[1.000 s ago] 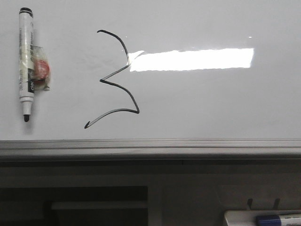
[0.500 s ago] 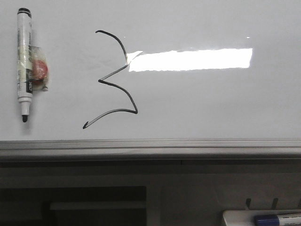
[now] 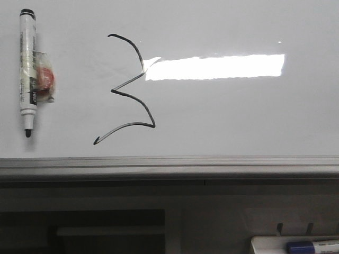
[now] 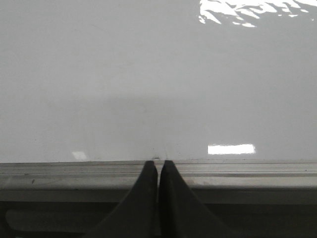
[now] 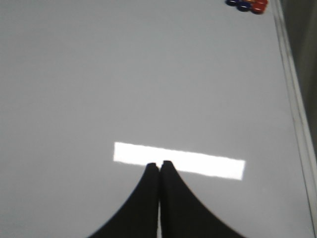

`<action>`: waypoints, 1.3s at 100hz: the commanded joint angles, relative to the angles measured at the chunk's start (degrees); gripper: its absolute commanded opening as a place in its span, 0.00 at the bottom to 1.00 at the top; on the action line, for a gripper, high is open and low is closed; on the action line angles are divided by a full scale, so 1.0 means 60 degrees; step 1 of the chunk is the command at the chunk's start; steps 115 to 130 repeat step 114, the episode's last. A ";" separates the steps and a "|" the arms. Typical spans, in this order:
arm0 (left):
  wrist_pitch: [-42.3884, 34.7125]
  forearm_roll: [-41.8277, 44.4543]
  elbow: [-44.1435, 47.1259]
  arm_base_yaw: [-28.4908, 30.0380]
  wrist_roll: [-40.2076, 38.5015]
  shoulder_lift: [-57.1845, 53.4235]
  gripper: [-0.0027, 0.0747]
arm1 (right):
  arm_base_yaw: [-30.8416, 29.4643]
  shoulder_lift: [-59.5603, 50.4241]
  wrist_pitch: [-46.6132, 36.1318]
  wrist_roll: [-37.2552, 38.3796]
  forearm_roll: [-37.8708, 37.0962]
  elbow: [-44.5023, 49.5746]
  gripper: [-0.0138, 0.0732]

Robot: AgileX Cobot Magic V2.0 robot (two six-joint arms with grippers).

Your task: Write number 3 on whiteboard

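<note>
Front view: whiteboard point(image 3: 238, 116), glossy, grey metal lower edge, bright rectangular reflection to the right of the figure. Number 3 point(image 3: 130, 87), thin black angular stroke, complete from top hook to bottom tail, drawn left of the reflection and touching its near corner. White marker point(image 3: 27, 71), uncapped, tip down, lies on the board well left of the number 3, a small red-and-clear piece stuck just beside its barrel. Blue-capped marker point(image 3: 313, 246) in a tray below the board's edge, far right of the figure. No arm shows here. Left wrist view: left gripper point(image 4: 158, 166), jaws pressed together on nothing, tips at the board's lower edge; bare white surface beyond. Right wrist view: right gripper point(image 5: 159, 166), jaws likewise closed and empty, over plain board by a light reflection; small blue and red round pieces point(image 5: 247, 5) far off near the board's frame. Judgement: the writing step looks finished and the marker set down; what remains is probably only holding both arms clear of the figure, no further grasp.
</note>
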 commanded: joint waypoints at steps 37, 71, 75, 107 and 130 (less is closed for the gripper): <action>-0.0524 0.0047 0.0109 -0.0083 -0.0092 -0.0221 0.01 | -0.0610 -0.0248 0.4305 0.0018 0.0271 0.0968 0.09; -0.0524 0.0047 0.0109 -0.0083 -0.0092 -0.0221 0.01 | -0.0610 -0.0248 0.4592 0.0018 0.0271 0.0968 0.09; -0.0524 0.0047 0.0109 -0.0083 -0.0092 -0.0221 0.01 | -0.0610 -0.0248 0.4592 0.0018 0.0288 0.0968 0.09; -0.0524 0.0047 0.0109 -0.0083 -0.0092 -0.0221 0.01 | -0.0610 -0.0248 0.4592 0.0018 0.0288 0.0968 0.09; -0.0524 0.0047 0.0109 -0.0083 -0.0092 -0.0221 0.01 | -0.0610 -0.0248 0.4592 0.0018 0.0288 0.0968 0.09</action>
